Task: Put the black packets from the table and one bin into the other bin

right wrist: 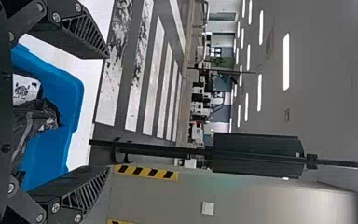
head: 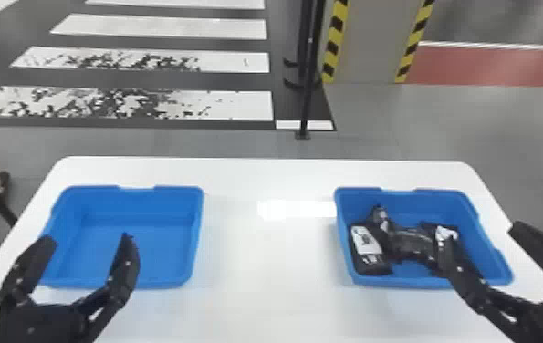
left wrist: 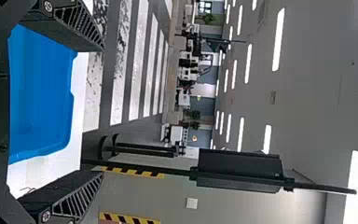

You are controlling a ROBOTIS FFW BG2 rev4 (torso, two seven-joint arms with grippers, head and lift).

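Note:
Several black packets (head: 411, 244) lie heaped in the right blue bin (head: 425, 279), one with a white label at its left side. The left blue bin (head: 138, 285) holds nothing. Over that bin's near left part stands my left gripper (head: 84, 244), its fingers spread; the left gripper (left wrist: 98, 109) has nothing between its fingers in its wrist view. My right gripper (head: 480, 241) stands open at the right bin's near right side, one finger in front of the packets. In the right wrist view, packets (right wrist: 35, 116) lie in the bin beyond the open right gripper (right wrist: 107, 112).
Both bins stand on a white table (head: 270, 273) with a wide gap between them. A thin black pole (head: 309, 91) rises from the floor behind the table, near a pillar (head: 366, 45) with yellow-black striped edges.

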